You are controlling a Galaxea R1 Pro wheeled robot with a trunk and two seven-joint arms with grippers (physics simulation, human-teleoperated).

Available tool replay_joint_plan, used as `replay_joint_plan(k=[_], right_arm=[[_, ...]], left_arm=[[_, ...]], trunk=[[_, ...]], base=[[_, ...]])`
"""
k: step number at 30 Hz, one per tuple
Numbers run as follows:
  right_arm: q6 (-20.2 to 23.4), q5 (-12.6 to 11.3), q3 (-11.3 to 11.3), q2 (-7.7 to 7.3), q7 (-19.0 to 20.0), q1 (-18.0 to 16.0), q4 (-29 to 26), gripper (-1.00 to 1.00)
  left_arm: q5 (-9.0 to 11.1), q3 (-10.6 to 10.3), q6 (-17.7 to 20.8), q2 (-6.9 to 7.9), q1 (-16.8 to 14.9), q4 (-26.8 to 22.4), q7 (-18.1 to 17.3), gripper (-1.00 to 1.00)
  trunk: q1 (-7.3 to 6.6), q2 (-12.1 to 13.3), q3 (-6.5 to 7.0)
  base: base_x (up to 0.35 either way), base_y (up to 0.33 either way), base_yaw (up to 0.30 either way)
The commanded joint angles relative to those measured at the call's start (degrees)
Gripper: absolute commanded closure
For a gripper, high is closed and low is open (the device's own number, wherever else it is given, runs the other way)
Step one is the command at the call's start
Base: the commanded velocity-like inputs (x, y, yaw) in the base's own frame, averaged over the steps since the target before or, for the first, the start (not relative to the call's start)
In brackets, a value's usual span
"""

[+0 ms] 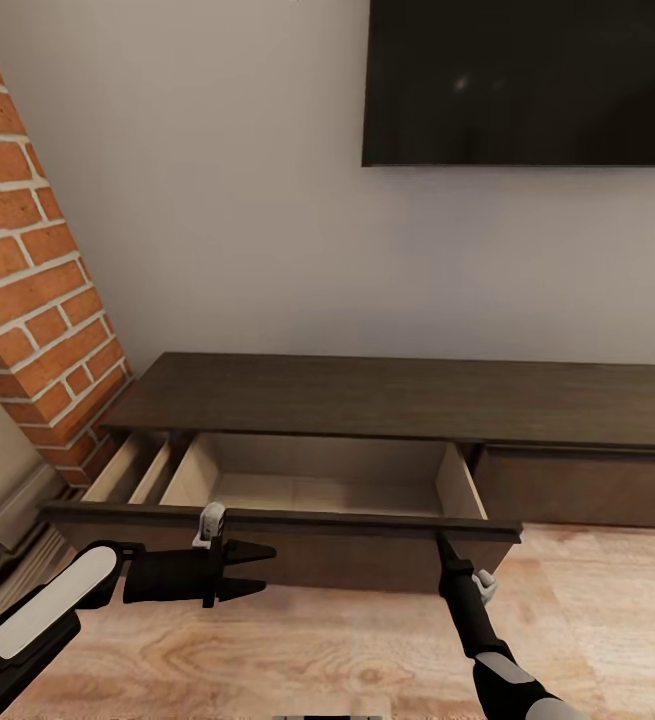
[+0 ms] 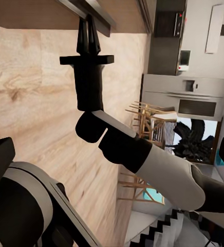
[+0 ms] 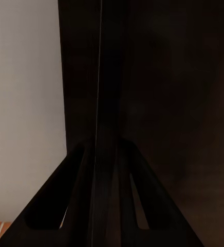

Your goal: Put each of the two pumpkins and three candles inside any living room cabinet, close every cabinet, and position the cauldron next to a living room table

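Observation:
The long, low dark-brown cabinet (image 1: 397, 395) stands against the wall. One wide drawer (image 1: 327, 480) is pulled out, and its pale tan inside holds nothing. My right gripper (image 1: 441, 543) is shut, tips touching the upper edge of the drawer front (image 1: 347, 560); the left wrist view shows this right gripper (image 2: 88, 31) at that edge too. My left gripper (image 1: 257, 570) hangs open and empty in front of the drawer front, pointing right. The pumpkins, candles, cauldron and table are out of view.
A narrower drawer section (image 1: 127, 470) at the cabinet's left end is also pulled out. The brick fireplace (image 1: 27, 280) rises close on the left. A black TV (image 1: 527, 80) hangs above. Light wood floor (image 1: 367, 650) runs under both arms.

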Motion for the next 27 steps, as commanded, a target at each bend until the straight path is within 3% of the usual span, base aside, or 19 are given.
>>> replay_joint_plan(k=[1, 27], right_arm=[[0.0, -0.9, -1.5, -0.05, 0.0, 0.0, 0.8, 1.00], [0.0, -0.9, -1.5, -0.05, 0.0, 0.0, 0.8, 1.00]], left_arm=[[-0.4, -0.1, 0.0, 0.05, -0.1, 0.0, -0.6, -1.00], [-0.4, -0.1, 0.0, 0.05, -0.1, 0.0, -0.6, -1.00]], trunk=[[-0.01, 0.0, -0.06], [-0.01, 0.0, -0.06]], base=[[-0.081, 0.000, 0.000], [-0.079, 0.000, 0.000]])
